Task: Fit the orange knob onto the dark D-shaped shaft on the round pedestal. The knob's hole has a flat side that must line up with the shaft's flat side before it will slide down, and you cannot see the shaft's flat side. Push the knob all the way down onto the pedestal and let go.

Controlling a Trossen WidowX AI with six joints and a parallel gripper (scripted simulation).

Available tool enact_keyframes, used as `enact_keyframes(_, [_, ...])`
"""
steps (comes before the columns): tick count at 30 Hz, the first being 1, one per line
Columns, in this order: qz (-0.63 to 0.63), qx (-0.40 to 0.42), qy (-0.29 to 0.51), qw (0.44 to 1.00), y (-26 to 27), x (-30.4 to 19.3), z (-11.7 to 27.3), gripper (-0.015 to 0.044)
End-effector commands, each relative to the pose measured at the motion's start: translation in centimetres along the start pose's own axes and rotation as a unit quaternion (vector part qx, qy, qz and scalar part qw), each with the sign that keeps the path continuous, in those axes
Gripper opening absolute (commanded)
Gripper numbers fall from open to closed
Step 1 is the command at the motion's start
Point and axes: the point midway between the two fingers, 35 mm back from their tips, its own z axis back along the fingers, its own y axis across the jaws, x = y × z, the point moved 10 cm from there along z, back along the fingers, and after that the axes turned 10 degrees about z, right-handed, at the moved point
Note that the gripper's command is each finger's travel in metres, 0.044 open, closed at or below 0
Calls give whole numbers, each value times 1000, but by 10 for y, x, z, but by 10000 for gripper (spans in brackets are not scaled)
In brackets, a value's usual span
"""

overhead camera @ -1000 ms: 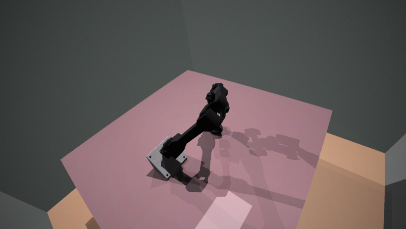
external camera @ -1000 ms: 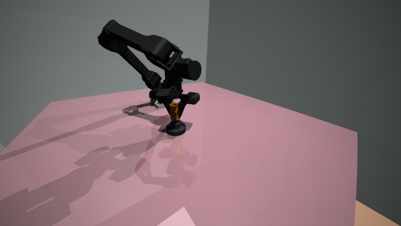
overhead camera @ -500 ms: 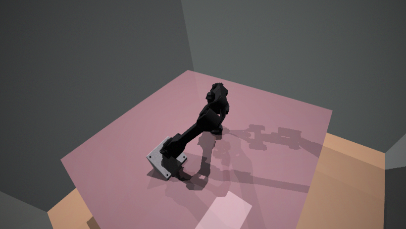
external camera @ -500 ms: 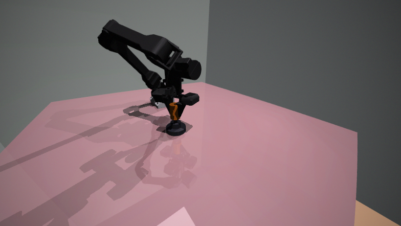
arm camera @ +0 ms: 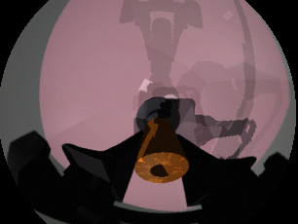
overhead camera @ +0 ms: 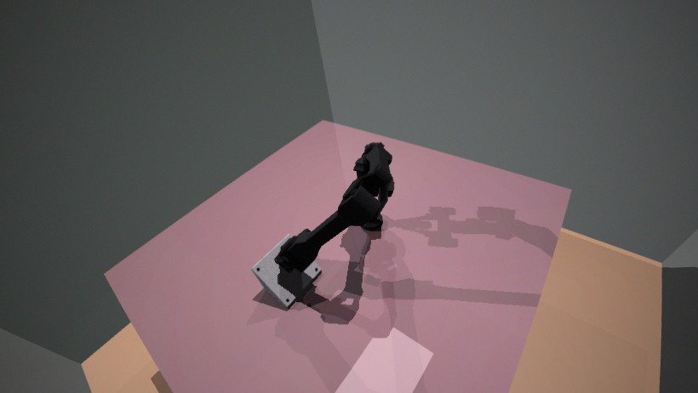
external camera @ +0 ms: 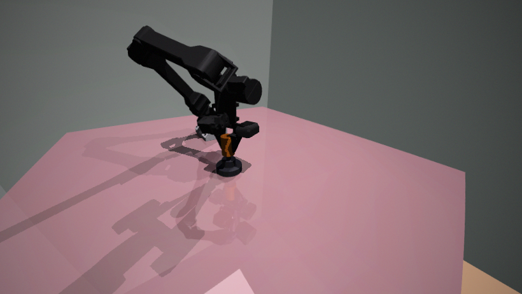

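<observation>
The orange knob (external camera: 226, 146) (arm camera: 162, 168) is upright between the fingers of my gripper (external camera: 228, 147) (arm camera: 158, 135), which is shut on it. The round dark pedestal (external camera: 228, 168) (arm camera: 155, 109) stands on the table directly under the knob. The knob's lower end meets the pedestal's narrow top part in the exterior view; no shaft shows between them. Whether the shaft is inside the knob's hole cannot be seen. In the top view the knob is hidden behind the arm, and only part of the pedestal (overhead camera: 372, 224) shows.
The pink table (overhead camera: 205, 253) (external camera: 365, 204) carries the arm's grey base plate (overhead camera: 267, 276) (external camera: 208, 137). A pale pink bright patch (overhead camera: 391, 361) lies at the table's near side. The arm's shadows and reflections cross the table around the pedestal.
</observation>
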Motion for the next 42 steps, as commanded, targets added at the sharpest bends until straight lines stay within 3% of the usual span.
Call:
enact_keyframes(1, [-3,1,0,1000,0,0,0,0])
enact_keyframes(8, [-8,1,0,1000,0,1,4,0])
enact_keyframes(15, [-108,1,0,994,1,0,3,0])
enact_keyframes(42, [-108,1,0,994,0,0,4,0])
